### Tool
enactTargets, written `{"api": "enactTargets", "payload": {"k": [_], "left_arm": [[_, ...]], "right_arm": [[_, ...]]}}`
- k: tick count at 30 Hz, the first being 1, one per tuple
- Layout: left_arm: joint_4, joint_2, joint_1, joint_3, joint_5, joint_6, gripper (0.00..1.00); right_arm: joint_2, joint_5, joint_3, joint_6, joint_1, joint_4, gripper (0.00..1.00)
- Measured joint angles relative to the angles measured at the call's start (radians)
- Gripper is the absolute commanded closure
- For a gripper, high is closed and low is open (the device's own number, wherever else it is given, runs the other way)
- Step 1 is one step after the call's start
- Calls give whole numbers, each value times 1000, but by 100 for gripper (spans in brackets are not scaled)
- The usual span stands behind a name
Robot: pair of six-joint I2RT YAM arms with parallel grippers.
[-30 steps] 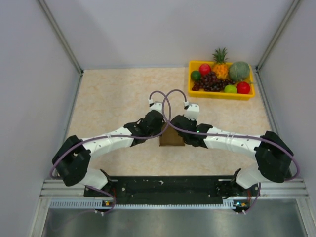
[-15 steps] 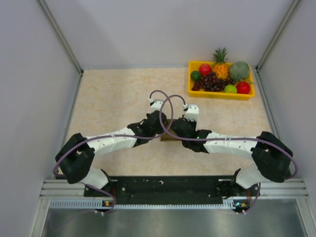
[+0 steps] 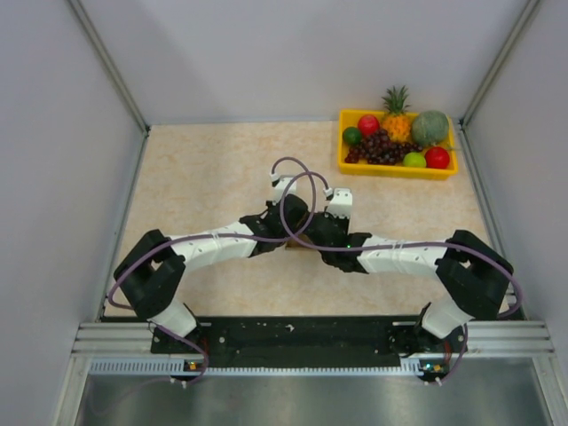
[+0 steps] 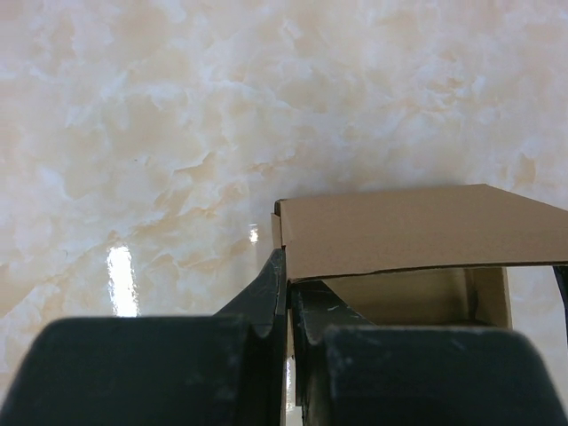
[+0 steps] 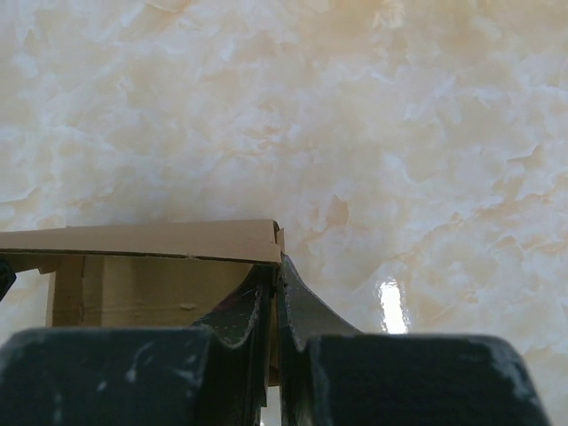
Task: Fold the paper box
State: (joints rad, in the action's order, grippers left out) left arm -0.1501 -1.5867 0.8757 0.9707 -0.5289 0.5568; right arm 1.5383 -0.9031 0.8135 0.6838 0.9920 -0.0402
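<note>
The paper box is plain brown cardboard, formed into a small open box. In the top view it is almost hidden under both wrists at mid-table; only a sliver shows. My left gripper is shut on the box's left wall, one finger outside and one inside; the box spreads to the right. My right gripper is shut on the box's right wall; the box spreads to the left. The two grippers meet over the box in the top view.
A yellow tray with fruit stands at the back right. Grey walls close in the table on the left, back and right. The marble tabletop lies bare around the box.
Both arms have moved away from the near edge, carrying the box a little farther back. The wrists have drawn closer together and now hide nearly all of the box.
</note>
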Motion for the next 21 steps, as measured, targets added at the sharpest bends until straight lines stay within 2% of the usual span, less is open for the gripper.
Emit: {"api": "enactTargets", "payload": {"k": [9, 21], "left_arm": [[89, -11, -5, -30, -39, -9, 100], [330, -23, 1, -125, -90, -77, 100]], "right_arm": [[18, -19, -10, -31, 0, 72, 100], [55, -68, -164, -273, 0, 526, 100]]}}
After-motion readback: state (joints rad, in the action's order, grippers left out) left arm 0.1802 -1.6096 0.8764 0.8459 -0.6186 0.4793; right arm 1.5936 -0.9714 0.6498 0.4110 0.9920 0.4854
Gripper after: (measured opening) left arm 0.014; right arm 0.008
